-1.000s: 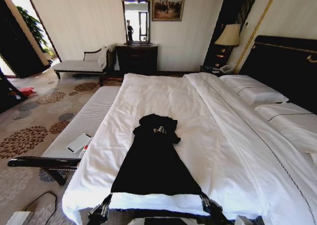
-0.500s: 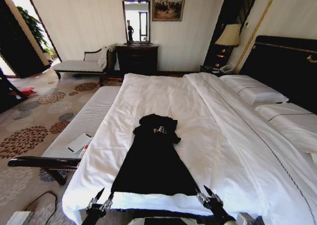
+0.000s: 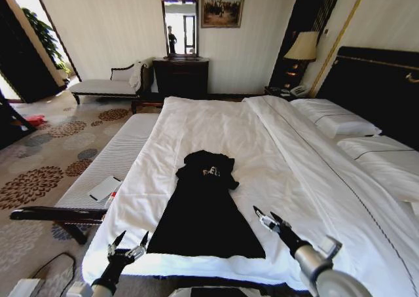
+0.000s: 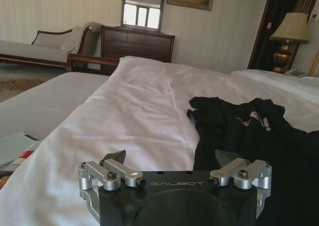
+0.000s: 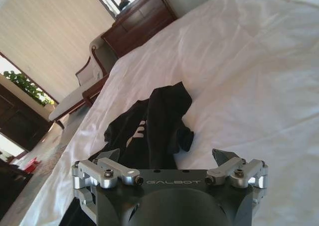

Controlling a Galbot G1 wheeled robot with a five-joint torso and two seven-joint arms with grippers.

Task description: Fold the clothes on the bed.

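Observation:
The clothes, a black T-shirt [image 3: 206,209] with white lettering, lie lengthwise on the bed's white duvet [image 3: 216,127], sleeves folded in and hem toward the near edge. My left gripper [image 3: 129,243] hovers open over the near edge, just left of the hem's left corner. Open as well, my right gripper [image 3: 268,217] hangs above the duvet beside the hem's right corner. In the left wrist view the open left gripper [image 4: 172,159] has the T-shirt [image 4: 249,131] ahead, off to one side. The right wrist view has the T-shirt [image 5: 159,116] ahead of the open right gripper [image 5: 167,156].
A white-cushioned bench [image 3: 114,156] runs along the bed's left side with a flat pad [image 3: 105,188] on it. White pillows [image 3: 334,120] and a dark headboard [image 3: 380,81] are at the right. A chaise [image 3: 105,84], dresser [image 3: 180,74] and lamp [image 3: 302,48] stand at the far wall.
Both grippers have left the hem corners at the near edge and opened. The right rose forward beside the hem; the left rose as well. The T-shirt lies still.

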